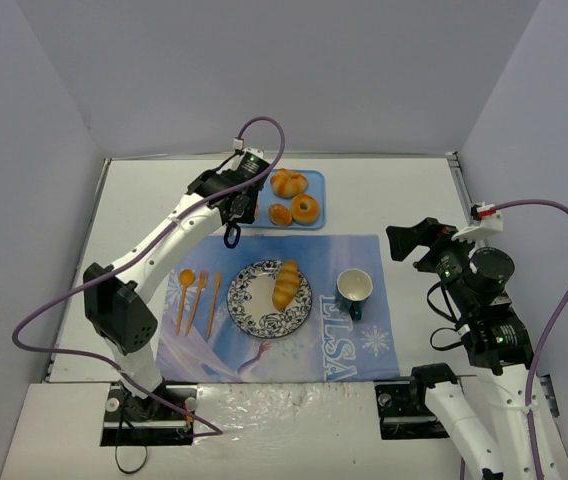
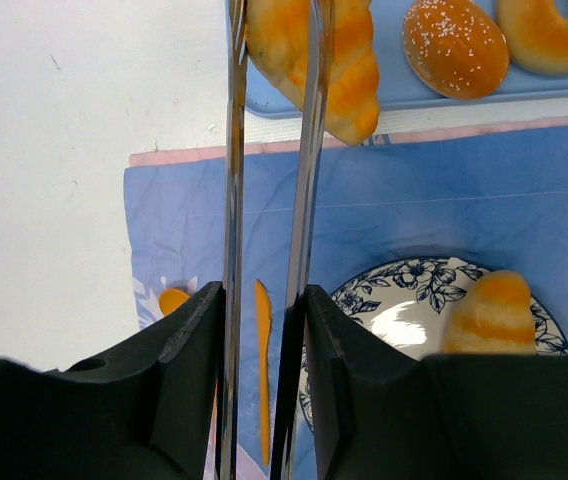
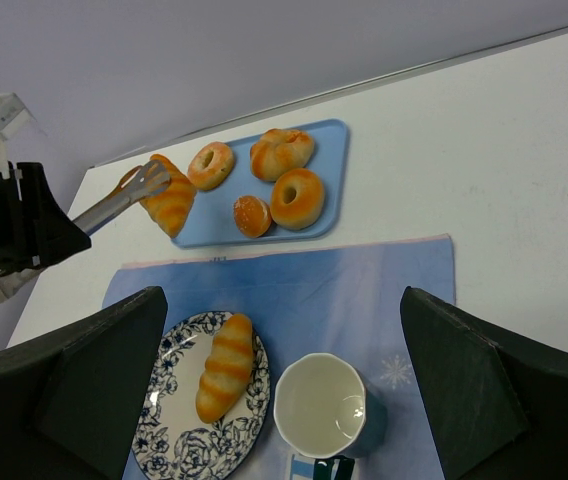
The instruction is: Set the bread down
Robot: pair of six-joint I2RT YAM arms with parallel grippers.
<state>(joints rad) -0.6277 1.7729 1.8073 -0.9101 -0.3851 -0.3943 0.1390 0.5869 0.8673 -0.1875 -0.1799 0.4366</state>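
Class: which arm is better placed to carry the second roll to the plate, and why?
Left. The left tool holds tongs at the roll on the tray's edge; the right tool hangs open, far off.

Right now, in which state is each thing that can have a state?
First roll: lying on the plate.
Second roll: between the tongs' tips, at the tray's edge.
Tongs: closed on the second roll.
Cup: upright, empty.
Left gripper: jaws shut on the tongs.
Right gripper: jaws open, empty.
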